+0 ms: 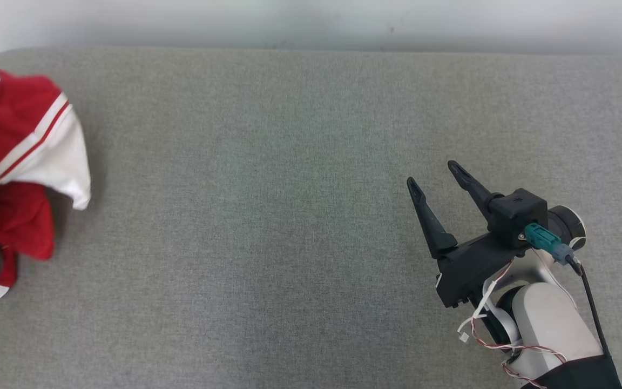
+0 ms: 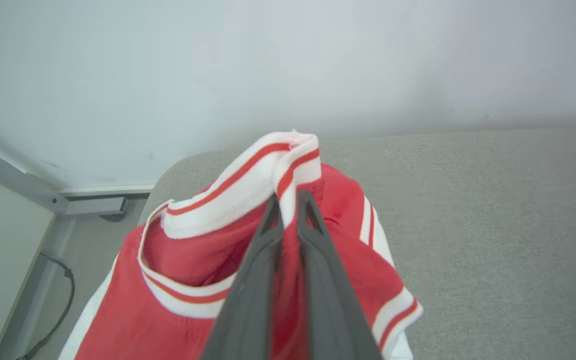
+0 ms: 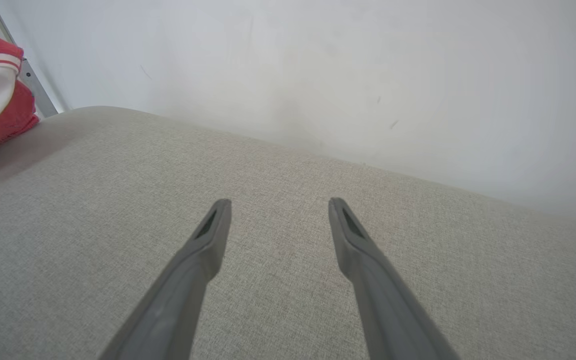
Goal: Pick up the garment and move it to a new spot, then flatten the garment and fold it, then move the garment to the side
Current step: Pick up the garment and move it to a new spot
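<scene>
Red-and-white garment (image 2: 178, 260) pinched in left jaws, right jaws spread, well away

The left hand (image 2: 289, 197) is pinched closed, the right hand (image 1: 433, 174) spread wide.

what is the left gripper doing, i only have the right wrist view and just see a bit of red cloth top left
Observer: The left gripper is shut on the garment, pinching its white, red-striped band.
Operator: where is the garment on the table
Observer: In the head view it is bunched at the far left end of the grey surface; I cannot tell if it is lifted clear.
Operator: and my gripper from there
Observer: The right gripper is over the right side, well apart from the garment.
</scene>
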### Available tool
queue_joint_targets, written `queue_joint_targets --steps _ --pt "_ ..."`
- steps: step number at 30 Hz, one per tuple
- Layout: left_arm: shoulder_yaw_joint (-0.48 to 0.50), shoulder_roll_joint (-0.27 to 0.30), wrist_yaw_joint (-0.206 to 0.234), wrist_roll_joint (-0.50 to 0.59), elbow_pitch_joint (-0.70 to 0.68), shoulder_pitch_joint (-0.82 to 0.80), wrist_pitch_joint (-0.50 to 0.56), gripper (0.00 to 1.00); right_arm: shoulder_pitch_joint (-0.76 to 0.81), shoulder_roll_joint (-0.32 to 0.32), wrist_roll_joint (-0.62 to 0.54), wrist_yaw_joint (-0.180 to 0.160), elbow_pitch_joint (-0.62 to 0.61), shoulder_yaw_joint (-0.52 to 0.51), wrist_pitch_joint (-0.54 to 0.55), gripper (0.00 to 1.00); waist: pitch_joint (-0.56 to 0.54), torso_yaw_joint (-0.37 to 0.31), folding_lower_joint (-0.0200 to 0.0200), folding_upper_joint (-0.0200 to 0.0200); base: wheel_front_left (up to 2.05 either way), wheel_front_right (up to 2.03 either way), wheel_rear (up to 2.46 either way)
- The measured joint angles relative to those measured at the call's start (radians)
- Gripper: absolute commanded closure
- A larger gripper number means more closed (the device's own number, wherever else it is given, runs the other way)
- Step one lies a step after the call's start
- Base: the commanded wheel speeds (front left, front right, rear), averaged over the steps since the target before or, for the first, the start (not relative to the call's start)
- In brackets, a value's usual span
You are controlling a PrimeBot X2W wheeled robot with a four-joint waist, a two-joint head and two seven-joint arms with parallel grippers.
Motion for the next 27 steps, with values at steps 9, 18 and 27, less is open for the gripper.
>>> queue_joint_targets --steps 9,18,27 --pt "-0.113 0.034 0.000 -0.051 -0.193 -0.059 -0.046 1.00 0.011 0.001 0.032 0.000 0.033 -0.005 -0.026 0.00 -0.034 -0.014 0.0000 0.0000 0.00 0.00 0.00" --pt "-0.194 0.034 0.000 -0.078 -0.359 -0.085 -0.066 1.00 0.008 0.001 0.090 0.000 0.077 0.003 -0.067 0.00 -0.040 -0.056 0.0000 0.0000 0.00 0.00 0.00" --pt "-0.260 -0.030 0.000 -0.068 -0.448 -0.065 -0.109 1.00 -0.008 0.002 0.138 0.000 0.134 -0.001 -0.117 0.00 -0.054 -0.143 0.0000 0.0000 0.00 0.00 0.00"
